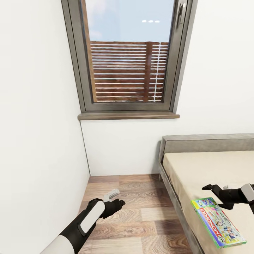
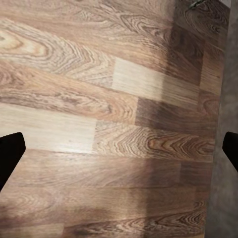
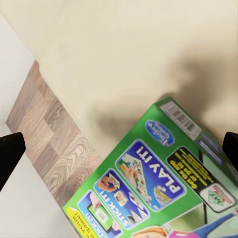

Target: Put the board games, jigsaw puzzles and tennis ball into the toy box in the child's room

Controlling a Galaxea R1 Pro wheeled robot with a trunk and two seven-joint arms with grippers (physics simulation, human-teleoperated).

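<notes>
One board game, a flat green box with a red MONOPOLY band [image 1: 218,222], lies on the beige mattress of the bed [image 1: 211,165] near its floor-side edge. My right gripper [image 1: 212,196] hovers open just above the box's far end, touching nothing. In the right wrist view the green box [image 3: 158,183] sits between the spread fingertips [image 3: 10,148], with mattress beyond it. My left gripper [image 1: 118,204] is open over the wood-plank floor [image 2: 119,99], holding nothing. The table, toy box, jigsaw puzzles and tennis ball are out of view.
A white wall [image 1: 38,123] runs close along my left arm. A window [image 1: 127,60] with a wooden sill sits in the far wall. The bed's grey frame [image 1: 176,197] borders the floor strip. A small pale grey object [image 1: 113,193] shows by the left gripper.
</notes>
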